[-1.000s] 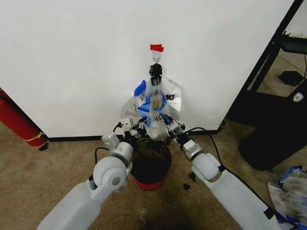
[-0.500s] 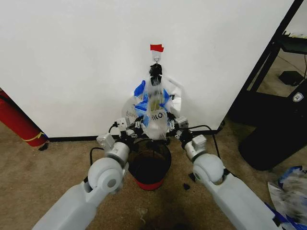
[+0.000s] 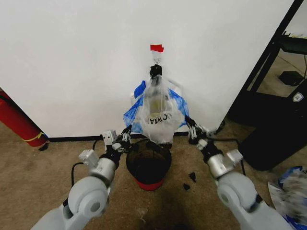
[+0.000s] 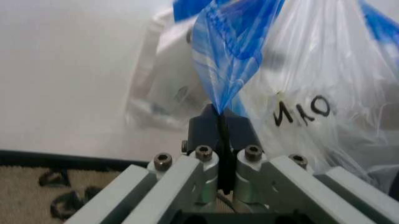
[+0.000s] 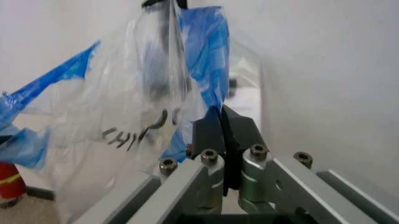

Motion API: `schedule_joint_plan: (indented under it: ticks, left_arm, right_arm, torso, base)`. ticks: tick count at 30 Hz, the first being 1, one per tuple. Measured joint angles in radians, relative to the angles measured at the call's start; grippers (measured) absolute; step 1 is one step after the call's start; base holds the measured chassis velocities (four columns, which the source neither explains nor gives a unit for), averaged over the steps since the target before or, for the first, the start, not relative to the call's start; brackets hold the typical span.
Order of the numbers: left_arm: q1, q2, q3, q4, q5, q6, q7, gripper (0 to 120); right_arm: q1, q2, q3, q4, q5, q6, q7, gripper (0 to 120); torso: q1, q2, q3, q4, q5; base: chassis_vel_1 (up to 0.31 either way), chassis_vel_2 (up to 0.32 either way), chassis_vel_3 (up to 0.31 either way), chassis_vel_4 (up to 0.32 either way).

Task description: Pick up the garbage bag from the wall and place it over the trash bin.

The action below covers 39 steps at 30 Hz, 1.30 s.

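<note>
Grippers moved apart, spreading garbage bag (image 3: 158, 115).

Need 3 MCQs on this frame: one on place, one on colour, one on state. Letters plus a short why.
1. Where is the trash bin?
A. on the floor below the garbage bag
B. hanging on the hook
C. beside the red cylinder

2. What colour are the strips along the bag's rim?
A. green
B. blue
C. yellow

3. What state is the left claw in?
A. open, clear of the bag
B. shut on the bin's rim
C. shut on the bag's blue edge

Answers:
1 A: the head view shows the bin on the carpet under the bag, at the wall.
2 B: blue film shows on both sides of the bag.
3 C: the left wrist view shows the fingers closed with blue film pinched between them; the right claw grips the other side likewise.
</note>
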Motion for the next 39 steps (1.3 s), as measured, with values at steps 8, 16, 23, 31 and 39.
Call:
schedule_joint_plan:
  ticks: [8, 16, 23, 31, 39]
  left_arm:
    - [0.03, 0.005, -0.007, -0.032, 0.004, -0.002, 0.002, 0]
    - [0.113, -0.031, -0.012, -0.045, 0.053, -0.018, 0.013, 0]
    - [0.136, -0.016, -0.019, -0.075, 0.074, -0.028, 0.02, 0]
    - [0.201, -0.01, -0.005, -0.095, 0.109, -0.027, 0.021, 0]
    - [0.172, 0.005, -0.023, -0.12, 0.114, -0.03, 0.022, 0]
  right_arm:
    - [-0.093, 0.035, 0.034, 0.044, -0.048, 0.027, -0.007, 0]
    - [-0.162, 0.057, 0.036, 0.048, -0.097, 0.056, -0.019, 0]
    - [-0.189, 0.049, 0.052, 0.094, -0.091, 0.063, -0.019, 0]
    - [-0.254, 0.033, 0.059, 0.091, -0.109, 0.086, -0.022, 0]
    - [-0.226, 0.012, 0.075, 0.143, -0.069, 0.076, -0.002, 0]
  torso:
    - [0.0, 0.0, 0.0, 0.0003, 0.0001]
    - [0.0, 0.0, 0.0, 0.0003, 0.0001]
    - [0.0, 0.0, 0.0, 0.0004, 0.0001]
    - [0.0, 0.0, 0.0, 0.0004, 0.0002]
    - [0.0, 0.0, 0.0, 0.0003, 0.0]
  base:
    - [0.0, 0.0, 0.0, 0.0]
    - [0.0, 0.0, 0.0, 0.0]
    - [0.0, 0.0, 0.0, 0.0]
    - [0.0, 0.0, 0.0, 0.0]
    - [0.0, 0.0, 0.0, 0.0]
